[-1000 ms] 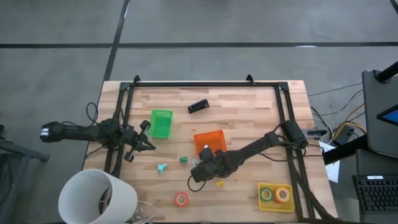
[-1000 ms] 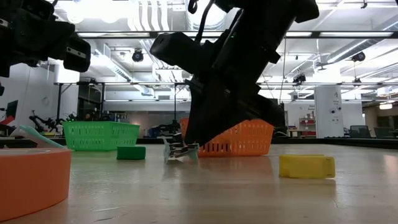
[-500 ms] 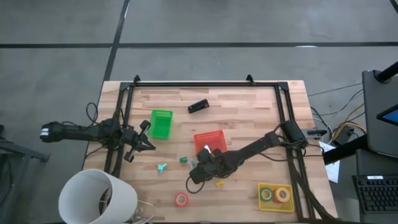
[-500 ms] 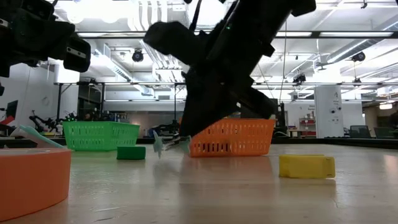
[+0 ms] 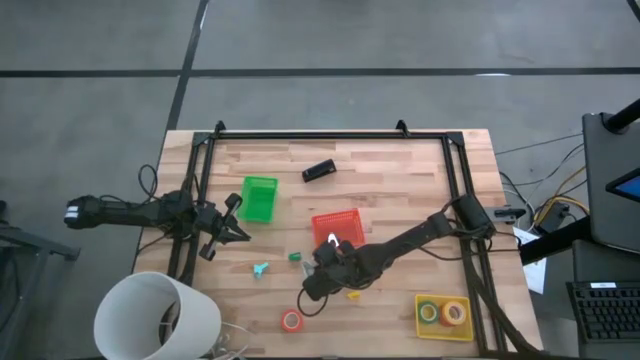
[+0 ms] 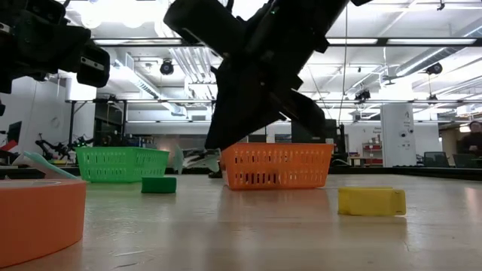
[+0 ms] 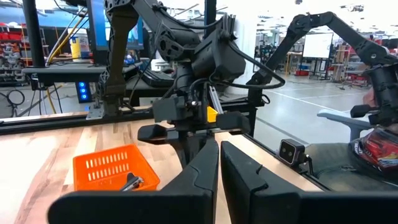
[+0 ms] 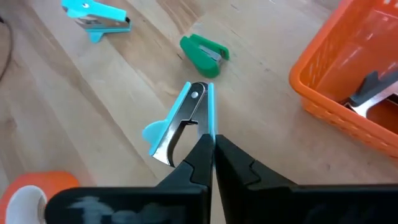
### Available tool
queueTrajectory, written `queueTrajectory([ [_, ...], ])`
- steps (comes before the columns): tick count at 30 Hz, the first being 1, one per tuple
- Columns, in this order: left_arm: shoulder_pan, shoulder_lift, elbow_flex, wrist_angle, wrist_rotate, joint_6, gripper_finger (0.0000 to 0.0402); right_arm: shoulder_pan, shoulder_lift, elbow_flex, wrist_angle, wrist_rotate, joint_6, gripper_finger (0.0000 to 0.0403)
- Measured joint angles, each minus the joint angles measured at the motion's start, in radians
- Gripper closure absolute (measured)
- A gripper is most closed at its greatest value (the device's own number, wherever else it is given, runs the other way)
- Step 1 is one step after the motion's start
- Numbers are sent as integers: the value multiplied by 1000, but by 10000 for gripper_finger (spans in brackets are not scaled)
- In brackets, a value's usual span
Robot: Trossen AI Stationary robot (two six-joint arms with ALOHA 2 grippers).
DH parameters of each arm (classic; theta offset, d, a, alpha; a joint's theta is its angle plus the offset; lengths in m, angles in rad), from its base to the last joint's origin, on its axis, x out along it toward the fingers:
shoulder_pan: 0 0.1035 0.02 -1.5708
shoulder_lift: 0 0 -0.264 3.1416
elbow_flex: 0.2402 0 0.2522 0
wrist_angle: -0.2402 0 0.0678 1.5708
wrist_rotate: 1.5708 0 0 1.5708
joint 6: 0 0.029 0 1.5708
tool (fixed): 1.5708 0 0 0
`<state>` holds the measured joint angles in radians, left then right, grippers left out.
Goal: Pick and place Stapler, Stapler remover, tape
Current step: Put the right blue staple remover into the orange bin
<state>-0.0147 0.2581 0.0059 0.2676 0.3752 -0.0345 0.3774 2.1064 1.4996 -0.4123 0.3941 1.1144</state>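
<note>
My right gripper is shut on a light-blue stapler remover, near the orange bin and above the table in the low view. A teal stapler remover and a small green piece lie flat on the wood. The black stapler lies flat toward the far edge. An orange tape roll lies flat near the front edge. Two more tape rolls sit in the yellow bin. My left gripper waits shut beside the green bin. My right gripper pinches the light-blue stapler remover between its two fingertips at one end of its blue handle. The fingers slant down from the table's right side. The remover sticks out past the fingertips, its metal jaws free, lifted clear of the table.
A metal stapler remover lies inside the orange bin. A small yellow piece lies on the wood near my right gripper. A black frame runs along the table's far, left and right sides. A white bucket stands at the front left corner.
My right gripper has risen a little and rolled, taking the light-blue stapler remover with it. The remover stood on the table under the fingers a second ago; now it hangs clear of the wood, level with the orange bin's side.
</note>
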Motion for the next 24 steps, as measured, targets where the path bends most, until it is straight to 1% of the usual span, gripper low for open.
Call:
queueTrajectory([
  [13, 0, 0, 0, 0, 0, 0, 378, 2, -31, 19, -4, 3, -60, 394],
  [16, 0, 0, 0, 0, 0, 0, 378, 2, -46, 19, -31, 13, -68, 394],
  [20, 0, 0, 0, 0, 0, 0, 378, 3, -77, 19, -109, 60, -62, 394],
  [24, 0, 0, 0, -1, 0, 0, 378, 6, -124, 19, -208, 144, -44, 394],
])
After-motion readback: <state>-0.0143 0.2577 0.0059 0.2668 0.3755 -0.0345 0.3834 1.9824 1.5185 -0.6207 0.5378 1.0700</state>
